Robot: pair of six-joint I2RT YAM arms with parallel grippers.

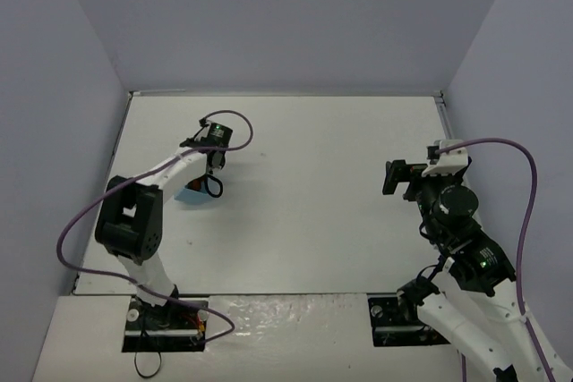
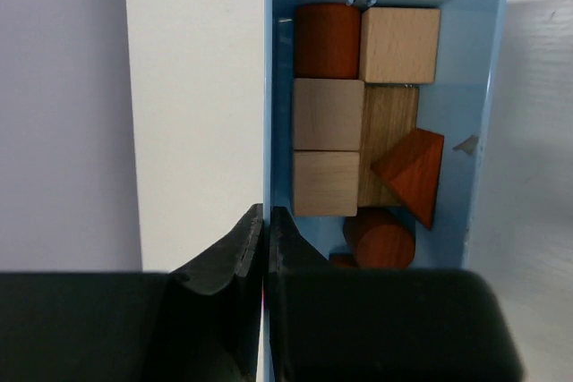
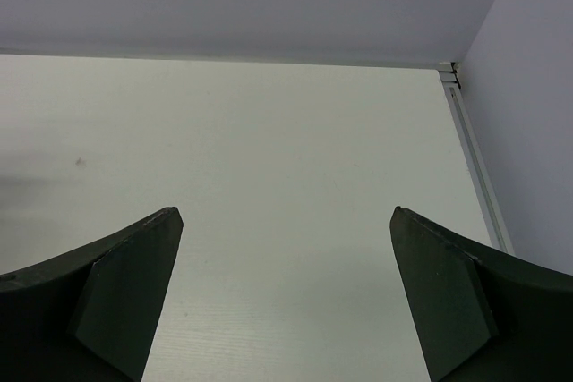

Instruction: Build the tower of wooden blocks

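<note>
The wood blocks lie inside a light-blue box (image 2: pixel 279 87): a reddish cylinder (image 2: pixel 328 39), a tan cube (image 2: pixel 399 44), two more tan cubes (image 2: pixel 327 114), a brown slab (image 2: pixel 392 118), a reddish wedge (image 2: pixel 414 172) and a second reddish cylinder (image 2: pixel 383 241). My left gripper (image 2: pixel 266 212) is shut on the box's left wall, one finger inside and one outside. In the top view the box (image 1: pixel 190 192) shows under the left gripper (image 1: pixel 212 182); most of the blocks are hidden there. My right gripper (image 3: pixel 286 210) is open and empty above bare table at the right (image 1: pixel 394 178).
The white table (image 1: pixel 304 221) is walled by grey panels on the left, back and right. A metal rail (image 3: pixel 474 167) runs along the right edge. Purple cables loop from both arms.
</note>
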